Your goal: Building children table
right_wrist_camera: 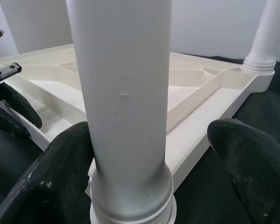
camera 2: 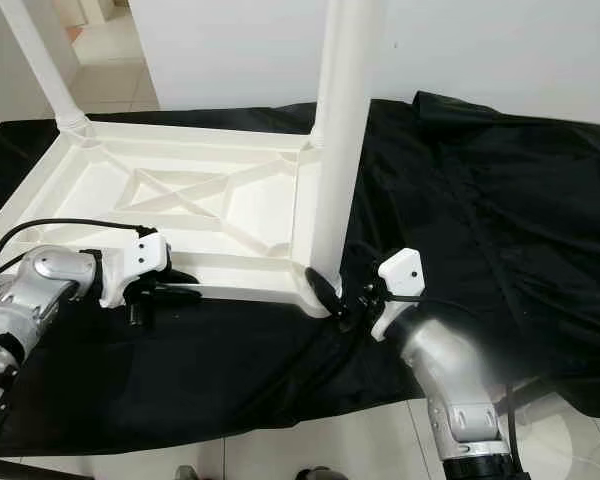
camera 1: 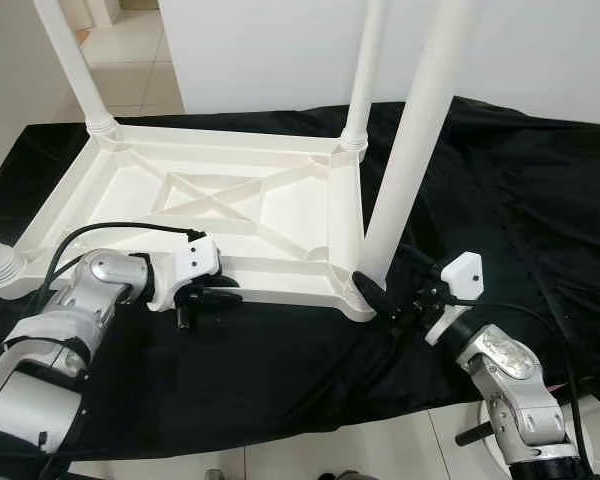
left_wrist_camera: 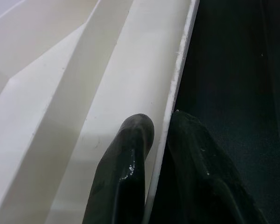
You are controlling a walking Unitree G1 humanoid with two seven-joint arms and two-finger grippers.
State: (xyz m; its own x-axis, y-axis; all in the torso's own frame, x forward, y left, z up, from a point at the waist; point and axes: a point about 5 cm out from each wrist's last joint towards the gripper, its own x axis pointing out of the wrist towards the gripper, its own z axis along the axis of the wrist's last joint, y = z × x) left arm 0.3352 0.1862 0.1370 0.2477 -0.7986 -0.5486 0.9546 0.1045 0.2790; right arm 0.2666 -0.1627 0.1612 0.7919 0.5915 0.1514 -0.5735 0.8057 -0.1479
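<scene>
**Left wrist view: pincer clamped on tabletop rim; right pincer open around near leg**

Left wrist view shows the left pincer [left_wrist_camera: 161, 154] closed on the near rim of the white tabletop [camera 1: 230, 210], one finger [left_wrist_camera: 126, 163] inside the rim and the other on the outside, against the black cloth [camera 1: 280, 370]. Head view: that pincer sits on the tabletop's near long edge, near the middle of that edge.

Right pincer [right_wrist_camera: 151, 177] is at the tabletop's near right corner, fingers spread either side of the near leg [camera 1: 415, 140] just above its threaded collar. Left finger looks to be touching the leg; right finger is well off it. Not clamped.

Tabletop lies upside down on the cloth, ribbed underside with an X brace facing up. Near leg stands upright in the near right corner socket. Far right leg [camera 1: 365, 70] and far left leg [camera 1: 75, 65] stand upright in the far corners. Near left corner also has a ribbed collar [camera 1: 0, 265] at the frame edge; whatever stands on it is cut off.

Cloth is spread on a table above a tiled floor [camera 1: 130, 60], white wall [camera 1: 540, 50] beyond the tabletop.
</scene>
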